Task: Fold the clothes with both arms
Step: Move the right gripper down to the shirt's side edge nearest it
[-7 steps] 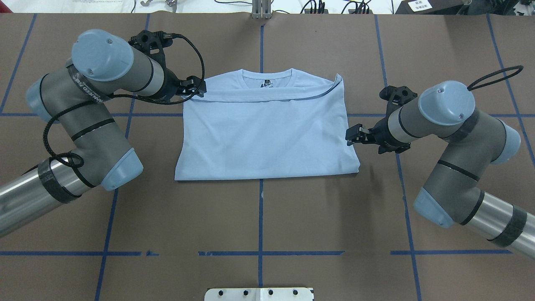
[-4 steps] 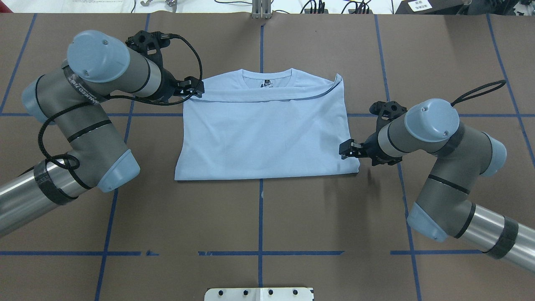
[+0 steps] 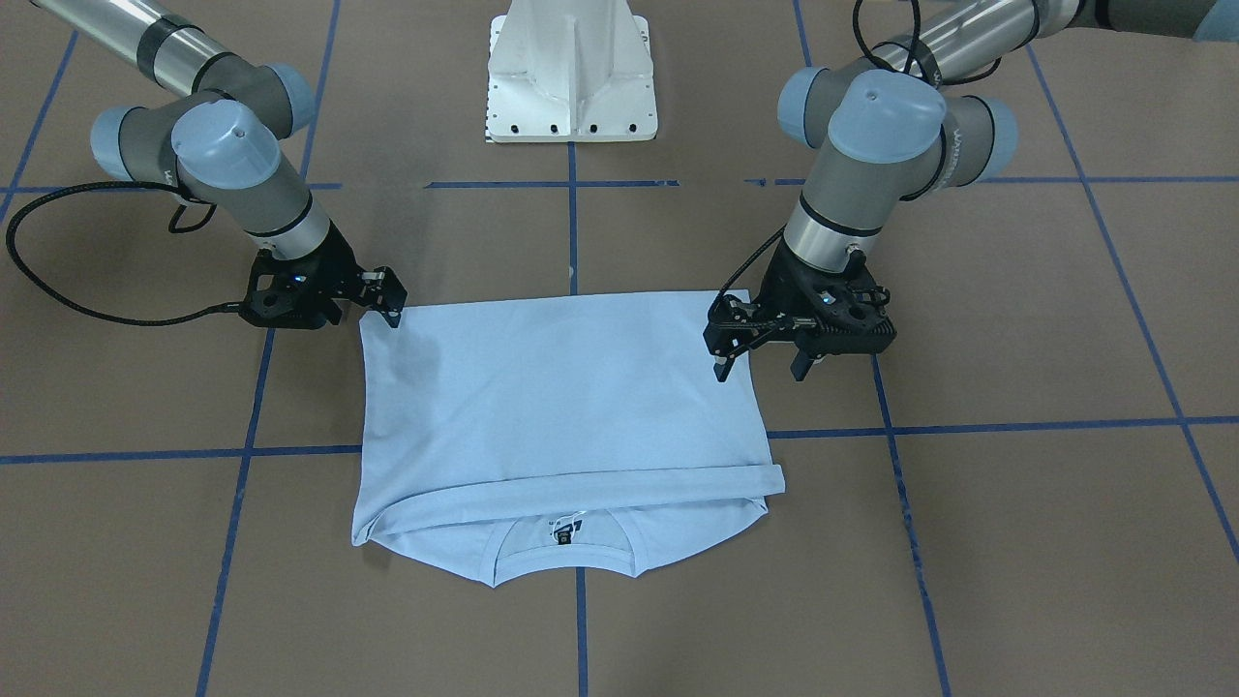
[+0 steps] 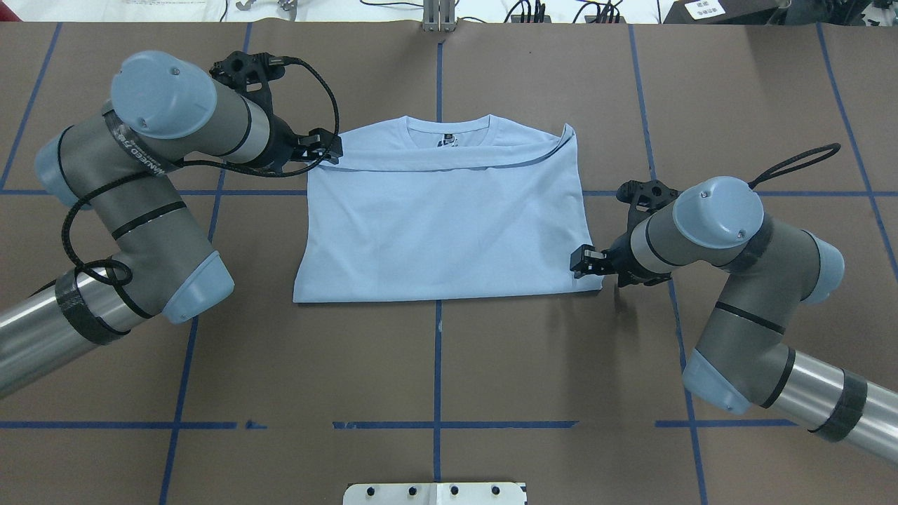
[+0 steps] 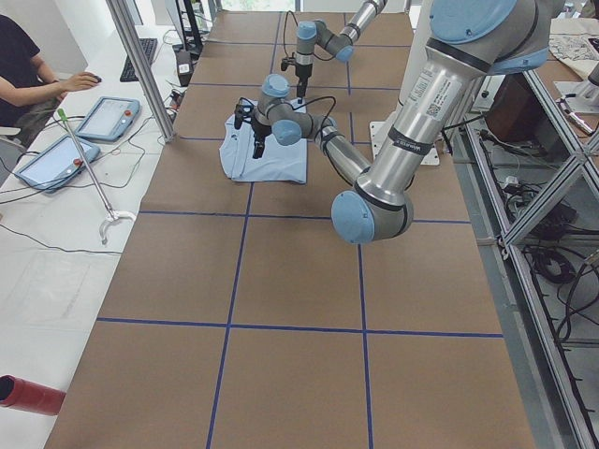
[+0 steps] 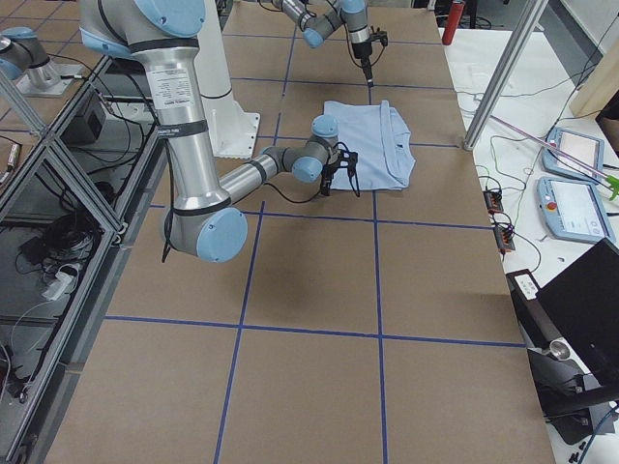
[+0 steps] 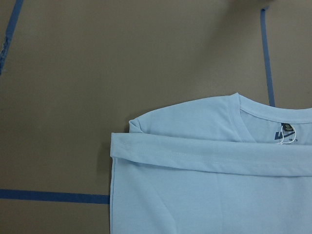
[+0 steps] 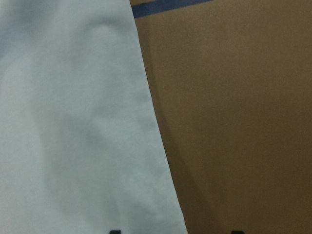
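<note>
**Folded T-shirt flat mid-table; both claws parted**

The light blue T-shirt (image 4: 442, 231) lies flat at the centre of the table (image 4: 435, 365). Its long axis runs across the robot's front, and the collar (image 4: 449, 125) points away from the robot with a folded band just beside it. The left claw (image 3: 758, 368), jaws apart, is raised over the shirt's left edge. The right claw (image 4: 584, 261), jaws apart, straddles the edge at the near right corner. The neck label (image 4: 447, 142) is too small to read.

Bright, even light falls from above. Soft, faint shadows lie on the brown worktop (image 4: 491, 365) beside the left arm (image 4: 147, 210) and the right arm (image 4: 744, 280). The right wrist view is dimmer and blurry across the T-shirt (image 8: 73, 122). The left wrist view is sharp.
</note>
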Tool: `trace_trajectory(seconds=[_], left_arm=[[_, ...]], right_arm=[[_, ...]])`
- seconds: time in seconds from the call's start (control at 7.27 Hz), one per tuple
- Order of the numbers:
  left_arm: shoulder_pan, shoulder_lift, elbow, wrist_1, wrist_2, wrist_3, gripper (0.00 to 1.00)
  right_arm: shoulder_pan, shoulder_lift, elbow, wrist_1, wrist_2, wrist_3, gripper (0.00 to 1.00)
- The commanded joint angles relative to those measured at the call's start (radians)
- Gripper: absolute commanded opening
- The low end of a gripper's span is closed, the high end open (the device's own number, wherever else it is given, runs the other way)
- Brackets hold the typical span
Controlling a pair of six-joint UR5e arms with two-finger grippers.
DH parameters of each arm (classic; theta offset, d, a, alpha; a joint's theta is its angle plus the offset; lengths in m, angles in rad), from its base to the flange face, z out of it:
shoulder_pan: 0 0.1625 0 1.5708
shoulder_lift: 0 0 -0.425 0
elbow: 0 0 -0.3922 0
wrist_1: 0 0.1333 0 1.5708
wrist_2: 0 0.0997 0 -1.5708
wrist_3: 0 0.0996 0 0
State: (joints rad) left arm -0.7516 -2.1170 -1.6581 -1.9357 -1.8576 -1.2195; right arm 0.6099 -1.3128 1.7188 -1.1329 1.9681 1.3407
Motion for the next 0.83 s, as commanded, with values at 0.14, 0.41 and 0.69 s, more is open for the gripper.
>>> trace_trajectory(seconds=[0.14,0.41,0.69], left_arm=[[0.000,0.000,0.001,0.000,0.002,0.000,1.00],[0.002,-0.001,0.000,-0.002,0.002,-0.002,1.00],[0.000,0.005,-0.011,0.000,0.003,-0.009,1.00]], right_arm=[[-0.001,0.000,0.002,-0.001,0.006,-0.003,0.00],[-0.001,-0.006,0.021,0.001,-0.001,-0.002,0.00],[-0.080,-0.112,0.166,0.001,-0.012,0.000,0.00]])
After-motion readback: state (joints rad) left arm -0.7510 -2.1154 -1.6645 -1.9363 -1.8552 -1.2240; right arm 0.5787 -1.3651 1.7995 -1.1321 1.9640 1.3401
